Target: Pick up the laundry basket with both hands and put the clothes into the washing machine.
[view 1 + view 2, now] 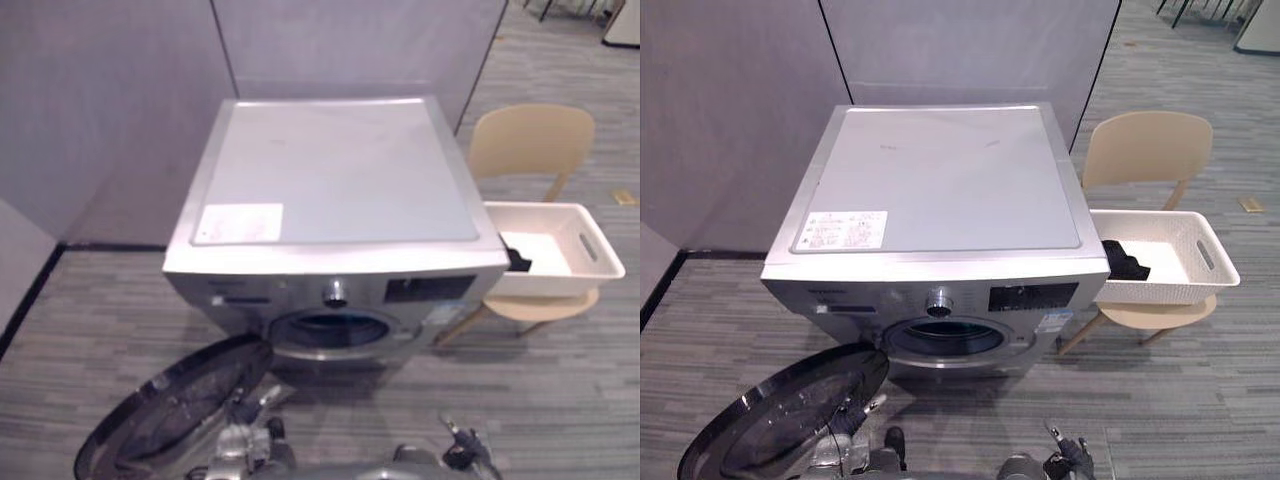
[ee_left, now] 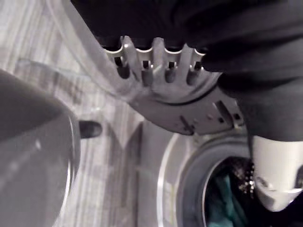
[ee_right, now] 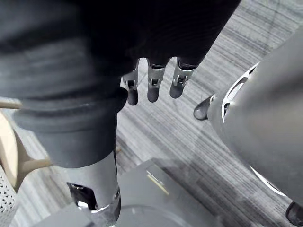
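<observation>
On the chair [image 1: 1145,145] rests the laundry basket [image 1: 1160,290]; wrist views show left hand [image 2: 180,106] and right hand [image 3: 154,71] fingers [image 3: 176,86] slack, empty.

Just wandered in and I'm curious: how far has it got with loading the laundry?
Barely begun. Done: the washing machine has its door open. In hand: nothing; the left hand and right hand hang with relaxed fingers, holding nothing. Left: the white basket sits on the chair beside the machine with dark clothes inside, so lifting it and loading both remain.
</observation>
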{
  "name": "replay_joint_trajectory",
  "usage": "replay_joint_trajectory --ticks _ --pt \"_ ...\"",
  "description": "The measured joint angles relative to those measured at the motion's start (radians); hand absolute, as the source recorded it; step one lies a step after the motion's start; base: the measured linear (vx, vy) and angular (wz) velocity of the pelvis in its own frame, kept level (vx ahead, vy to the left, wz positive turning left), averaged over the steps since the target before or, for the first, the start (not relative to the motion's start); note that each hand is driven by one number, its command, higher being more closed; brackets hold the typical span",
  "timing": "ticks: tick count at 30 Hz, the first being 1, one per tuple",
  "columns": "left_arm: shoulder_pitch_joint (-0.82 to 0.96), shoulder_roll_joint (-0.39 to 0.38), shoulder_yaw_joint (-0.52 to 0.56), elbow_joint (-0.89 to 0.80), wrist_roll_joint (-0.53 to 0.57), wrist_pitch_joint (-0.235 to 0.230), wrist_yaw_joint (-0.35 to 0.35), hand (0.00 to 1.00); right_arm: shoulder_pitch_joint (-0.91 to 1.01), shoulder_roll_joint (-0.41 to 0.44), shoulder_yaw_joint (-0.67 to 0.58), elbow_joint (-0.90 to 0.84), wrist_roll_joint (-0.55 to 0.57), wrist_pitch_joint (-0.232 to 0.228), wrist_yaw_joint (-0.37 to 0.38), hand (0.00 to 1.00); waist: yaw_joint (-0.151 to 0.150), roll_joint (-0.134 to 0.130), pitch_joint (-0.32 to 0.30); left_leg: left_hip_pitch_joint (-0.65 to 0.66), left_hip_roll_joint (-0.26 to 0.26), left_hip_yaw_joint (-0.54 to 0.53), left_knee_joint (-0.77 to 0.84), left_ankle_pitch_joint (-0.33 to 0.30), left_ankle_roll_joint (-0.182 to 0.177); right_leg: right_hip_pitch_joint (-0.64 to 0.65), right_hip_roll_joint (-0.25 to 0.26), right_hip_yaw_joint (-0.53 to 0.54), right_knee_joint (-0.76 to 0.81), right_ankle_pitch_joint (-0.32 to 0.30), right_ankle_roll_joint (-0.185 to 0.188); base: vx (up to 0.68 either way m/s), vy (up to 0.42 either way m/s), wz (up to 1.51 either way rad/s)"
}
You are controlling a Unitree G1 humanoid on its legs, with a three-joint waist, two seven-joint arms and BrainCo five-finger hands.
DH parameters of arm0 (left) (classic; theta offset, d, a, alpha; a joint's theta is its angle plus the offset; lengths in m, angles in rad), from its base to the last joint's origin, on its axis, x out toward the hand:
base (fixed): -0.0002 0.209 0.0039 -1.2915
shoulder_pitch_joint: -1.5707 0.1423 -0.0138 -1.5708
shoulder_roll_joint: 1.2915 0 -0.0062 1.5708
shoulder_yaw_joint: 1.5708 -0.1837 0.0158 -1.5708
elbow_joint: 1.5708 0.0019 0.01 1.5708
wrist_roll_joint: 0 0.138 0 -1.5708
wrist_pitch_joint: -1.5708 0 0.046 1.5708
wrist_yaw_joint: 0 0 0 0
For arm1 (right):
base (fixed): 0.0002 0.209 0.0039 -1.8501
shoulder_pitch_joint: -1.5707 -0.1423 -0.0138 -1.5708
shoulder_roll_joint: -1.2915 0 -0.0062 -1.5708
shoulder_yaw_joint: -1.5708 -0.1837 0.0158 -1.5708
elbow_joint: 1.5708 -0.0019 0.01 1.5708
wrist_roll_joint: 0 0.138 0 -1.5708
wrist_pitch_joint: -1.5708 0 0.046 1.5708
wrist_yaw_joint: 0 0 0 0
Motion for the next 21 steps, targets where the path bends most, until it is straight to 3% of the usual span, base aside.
replay_joint_trajectory --ticks 3,10,15,17,18,19,21 --pt "0.011 0.023 0.028 0.055 -0.035 0.008 -0.047 0.00 -0.004 -0.012 0.000 0.045 -0.029 0.024 0.013 0.00 -0.007 -0.007 -0.020 0.034 -0.011 0.006 -0.029 0.001 0.000 0.035 -0.002 0.002 -0.047 0.013 0.007 0.12 0.026 -0.09" --pt "0.012 0.035 0.078 0.084 0.049 0.014 -0.071 0.00 -0.033 -0.026 0.008 0.083 -0.040 0.032 0.033 0.00 -0.034 0.003 -0.025 0.082 0.004 -0.002 -0.039 0.000 -0.001 0.083 0.018 0.000 -0.067 0.015 0.000 0.02 -0.021 -0.02" --pt "-0.002 0.030 0.098 0.075 0.026 0.021 -0.066 0.00 -0.029 -0.046 0.058 0.084 -0.052 0.028 0.034 0.00 -0.048 0.012 -0.012 -0.026 0.061 -0.051 0.088 -0.010 -0.012 0.084 0.076 -0.062 -0.069 -0.001 -0.039 -0.12 -0.072 0.33" --pt "-0.004 0.021 0.092 0.071 0.004 0.020 -0.064 0.00 -0.032 -0.065 0.058 0.084 -0.062 0.028 0.032 0.00 -0.044 0.016 -0.007 -0.043 0.062 -0.025 0.100 0.012 0.016 0.085 0.079 -0.067 -0.071 -0.001 -0.039 -0.11 -0.022 0.27" --pt "-0.007 0.013 0.087 0.071 -0.002 0.019 -0.062 0.00 -0.036 -0.075 0.058 0.084 -0.064 0.027 0.032 0.00 -0.043 0.013 0.002 -0.047 0.054 -0.018 0.111 0.004 0.014 0.084 0.076 -0.067 -0.074 0.001 -0.042 -0.10 0.027 0.09" --pt "-0.012 0.003 0.085 0.064 -0.002 0.020 -0.058 0.00 -0.044 -0.094 0.057 0.088 -0.073 0.026 0.030 0.00 -0.032 0.018 0.008 -0.061 0.007 -0.043 0.196 -0.066 0.001 0.085 0.058 -0.054 -0.073 0.005 -0.042 -0.10 0.088 -0.07" --pt "0.003 -0.002 0.061 0.043 0.001 0.011 -0.050 0.00 -0.065 -0.109 0.059 0.092 -0.089 0.024 0.032 0.00 -0.016 0.027 0.010 -0.051 -0.094 -0.110 0.256 -0.172 0.039 0.077 0.049 0.020 -0.088 0.011 -0.043 -0.08 0.153 -0.47"
